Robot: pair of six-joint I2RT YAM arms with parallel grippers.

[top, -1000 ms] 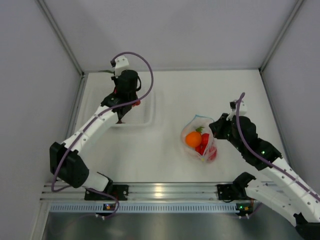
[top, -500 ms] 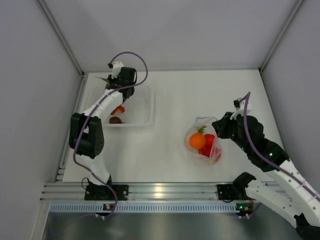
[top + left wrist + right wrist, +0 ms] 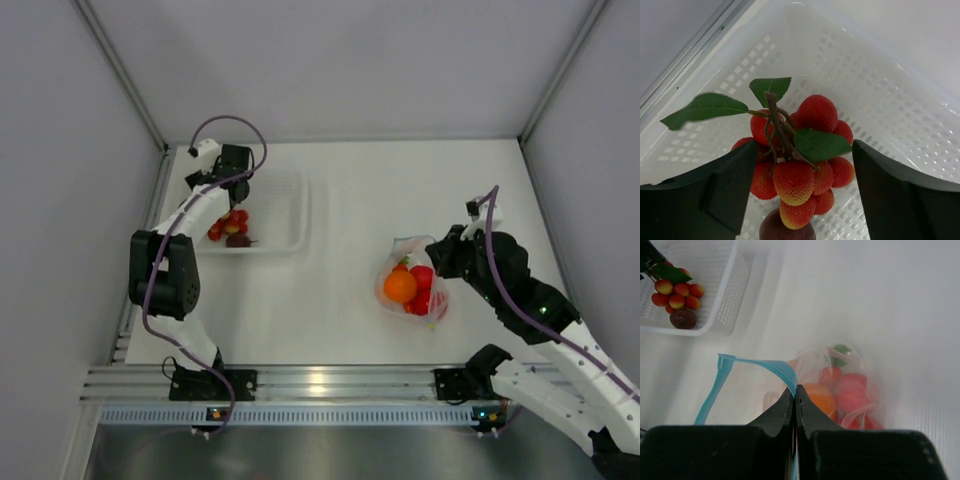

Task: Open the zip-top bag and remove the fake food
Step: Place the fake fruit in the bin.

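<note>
Left fingers [image 3: 710,195] stand spread apart, gripping nothing, on either side of the berry cluster [image 3: 800,165], which lies in the white perforated tray [image 3: 900,110] beside a dark purple piece [image 3: 787,232]. Right wrist view: the right fingers [image 3: 772,422] are clenched on the teal zip strip [image 3: 757,365] of the zip-top bag [image 3: 840,385]. From above, the bag sits right of centre on the surface [image 3: 340,320], an orange [image 3: 400,286] inside, well apart from the tray.

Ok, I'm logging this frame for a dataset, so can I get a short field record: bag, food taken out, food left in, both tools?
bag: zip-top bag, teal strip pinched by right tool
taken out: berry cluster and dark piece, in perforated tray
left in: orange, red fruits
left tool: open, over berry cluster
right tool: shut on zip-top bag
</note>
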